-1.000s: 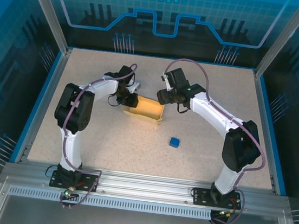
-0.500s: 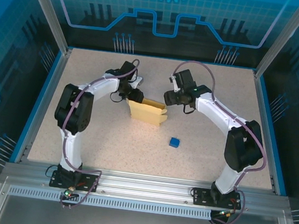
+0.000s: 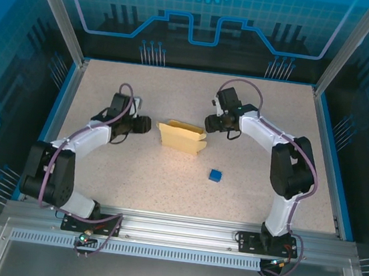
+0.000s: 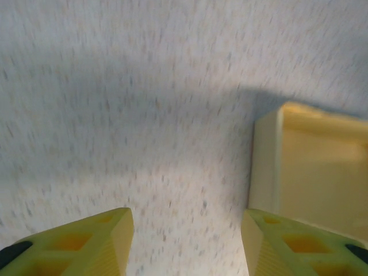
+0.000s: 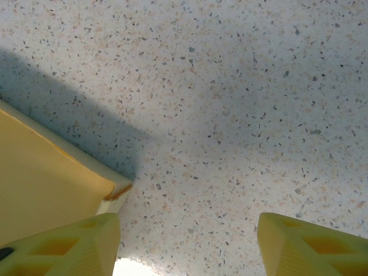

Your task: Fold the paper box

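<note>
Roughly centre of the speckled table (image 3: pixel 164 196), slightly toward the far side, sits the box (image 3: pixel 182 137): pale yellow card, already standing as a low rectangular form, long axis left to right, with what looks like a loose flap at its right end. Left arm (image 3: pixel 83 140) reaches in from the left, right arm (image 3: pixel 265 136) from the right, and the box lies between them, touched by neither. Left gripper (image 3: pixel 147 124) sits just off the box's left end, jaws apart with bare table between them; its wrist view puts a box wall ahead and to the right of the fingers (image 4: pixel 86 241), outside the gap. Right gripper (image 3: pixel 208 123) sits near the far right corner, jaws also apart and empty; its wrist view shows a box corner just beside one finger, contact unclear. Handling, as judged: thin card, very light, stiff along creases and floppy across panels; it should skate on this smooth top if pushed from one side and dent under a hard pinch. Best hold looks like a wall's top edge close to a corner crease, one gripper bracing an end while the other works the flap. Small blue cube (image 3: pixel 215 175) lies well clear on the near side.
</note>
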`<state>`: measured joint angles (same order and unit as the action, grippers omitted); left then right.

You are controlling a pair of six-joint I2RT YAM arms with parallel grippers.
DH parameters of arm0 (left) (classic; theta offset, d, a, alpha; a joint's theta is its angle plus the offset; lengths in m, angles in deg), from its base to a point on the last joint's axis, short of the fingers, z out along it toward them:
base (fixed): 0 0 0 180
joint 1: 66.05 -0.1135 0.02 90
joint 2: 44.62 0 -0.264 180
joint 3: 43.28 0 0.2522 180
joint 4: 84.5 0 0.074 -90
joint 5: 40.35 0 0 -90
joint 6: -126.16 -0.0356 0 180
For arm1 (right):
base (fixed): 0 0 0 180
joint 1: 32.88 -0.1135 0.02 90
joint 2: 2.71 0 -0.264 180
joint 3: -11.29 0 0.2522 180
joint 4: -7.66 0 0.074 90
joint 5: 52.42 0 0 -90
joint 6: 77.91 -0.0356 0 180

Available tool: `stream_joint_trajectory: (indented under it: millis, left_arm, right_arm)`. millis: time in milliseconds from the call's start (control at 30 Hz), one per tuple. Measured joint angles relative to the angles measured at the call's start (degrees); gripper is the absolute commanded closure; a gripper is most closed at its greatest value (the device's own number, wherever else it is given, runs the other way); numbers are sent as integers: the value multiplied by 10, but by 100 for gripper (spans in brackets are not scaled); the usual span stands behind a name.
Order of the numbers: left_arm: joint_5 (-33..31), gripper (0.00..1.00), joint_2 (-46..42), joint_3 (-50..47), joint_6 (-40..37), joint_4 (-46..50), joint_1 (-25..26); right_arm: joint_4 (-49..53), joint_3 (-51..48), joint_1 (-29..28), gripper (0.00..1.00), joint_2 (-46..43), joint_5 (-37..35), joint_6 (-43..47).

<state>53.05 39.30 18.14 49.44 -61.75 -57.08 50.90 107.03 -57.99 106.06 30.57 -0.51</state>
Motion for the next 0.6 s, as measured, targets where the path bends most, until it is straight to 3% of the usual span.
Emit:
stream_joint_trajectory:
  millis: [233,433,600]
  left_arm:
    - [0,47,-14,-117,45,-76,32]
    - [-2,47,-11,-151,59,-166,98]
    - [-9,47,16,-151,68,-230,114]
  right_arm:
    - [-2,32,0,35,30,-3,2]
    - [-4,39,0,35,56,-3,2]
    - [-4,39,0,35,57,-5,2]
